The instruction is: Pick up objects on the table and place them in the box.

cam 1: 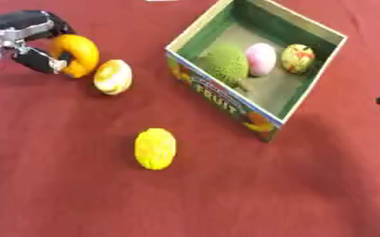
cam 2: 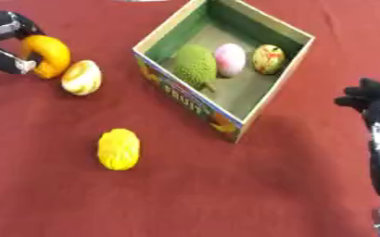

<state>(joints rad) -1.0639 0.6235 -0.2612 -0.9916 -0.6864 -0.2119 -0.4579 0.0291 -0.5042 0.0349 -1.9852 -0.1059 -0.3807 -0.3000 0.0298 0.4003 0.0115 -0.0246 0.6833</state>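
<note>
Near the middle of the red tablecloth (cam 1: pixel 225 199), toward the far side, the open cardboard box (cam 1: pixel 307 90), green inside, holds three pieces of fruit in a row: a bumpy green one (cam 1: pixel 225 64) on the left, a pale pink one (cam 1: pixel 261 58) in the middle and a green-and-red one (cam 1: pixel 298 58) on the right, all lying on its floor. The box's near outer wall carries printed fruit pictures and the word "FRUIT" in large letters. At the far left, my left hand (cam 1: pixel 33 44) has its fingers and thumb curled round an orange fruit (cam 1: pixel 76 54), holding it just above the cloth. A yellow-and-white striped fruit (cam 1: pixel 113 77) lies just beside it on the right, and a bumpy yellow fruit (cam 1: pixel 155 148) sits alone nearer to me, well apart from the box. My right hand (cam 2: pixel 370 97) shows at the right edge, fingers up; I cannot tell whether they are spread or curled.
</note>
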